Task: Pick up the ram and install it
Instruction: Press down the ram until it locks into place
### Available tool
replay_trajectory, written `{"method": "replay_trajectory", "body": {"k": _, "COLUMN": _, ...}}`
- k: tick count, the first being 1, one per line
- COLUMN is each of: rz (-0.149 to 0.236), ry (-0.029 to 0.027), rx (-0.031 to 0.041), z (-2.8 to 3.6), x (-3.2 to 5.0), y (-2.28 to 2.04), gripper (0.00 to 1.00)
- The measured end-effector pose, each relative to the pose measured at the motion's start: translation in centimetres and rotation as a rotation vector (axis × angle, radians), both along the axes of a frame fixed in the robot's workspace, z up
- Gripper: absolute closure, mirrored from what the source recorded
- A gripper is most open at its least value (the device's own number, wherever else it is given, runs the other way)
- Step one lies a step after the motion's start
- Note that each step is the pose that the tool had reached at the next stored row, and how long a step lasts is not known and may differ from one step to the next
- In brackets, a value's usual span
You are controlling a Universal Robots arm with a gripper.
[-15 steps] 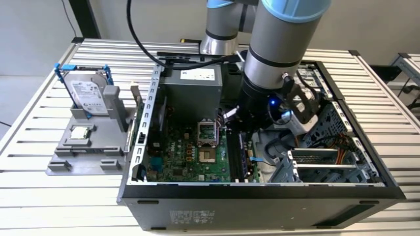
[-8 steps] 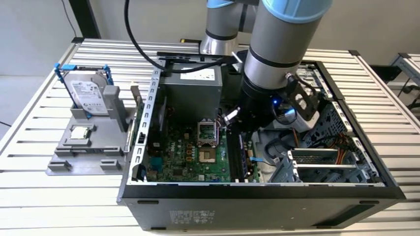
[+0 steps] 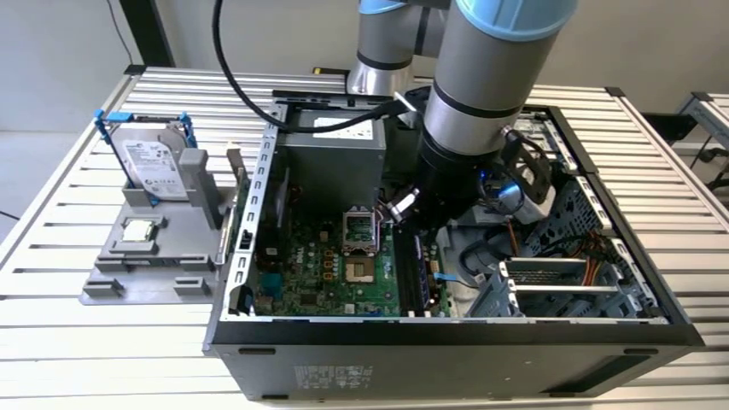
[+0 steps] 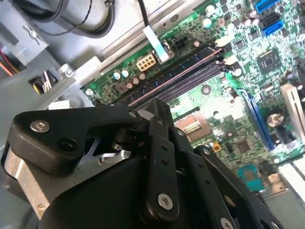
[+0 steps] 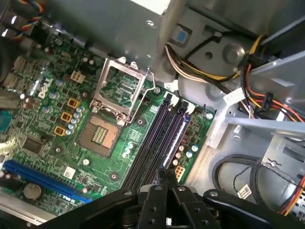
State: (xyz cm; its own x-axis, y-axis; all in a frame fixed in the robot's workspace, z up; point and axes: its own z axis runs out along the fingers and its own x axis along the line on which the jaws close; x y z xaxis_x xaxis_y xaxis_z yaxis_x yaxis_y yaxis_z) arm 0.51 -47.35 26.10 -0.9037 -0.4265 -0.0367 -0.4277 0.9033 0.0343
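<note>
1 end effector (image 5: 160, 176), fingertips closed together, poised just above the long parallel memory slots (image 5: 153, 136).

Your arm (image 3: 479, 111) descends from the top centre of the exterior view, wrist pointing straight down. Your black gripper (image 5: 164, 179) sits at the lower edge of the first wrist view, its fingers drawn tightly together.
</note>
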Motion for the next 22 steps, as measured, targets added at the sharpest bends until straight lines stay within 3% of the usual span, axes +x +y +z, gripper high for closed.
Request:
{"method": "replay_trajectory", "body": {"k": 10, "rz": 0.115, "ry": -0.0001, "rx": 0.0064, "z": 0.00, "x": 0.07, "y": 0.00, "gripper": 1.00}}
{"method": "replay_trajectory", "body": {"k": 22, "rz": 0.214, "ry": 0.0000, "rx": 0.0117, "z": 0.00, "x": 0.13, "y": 0.00, "gripper": 1.00}}
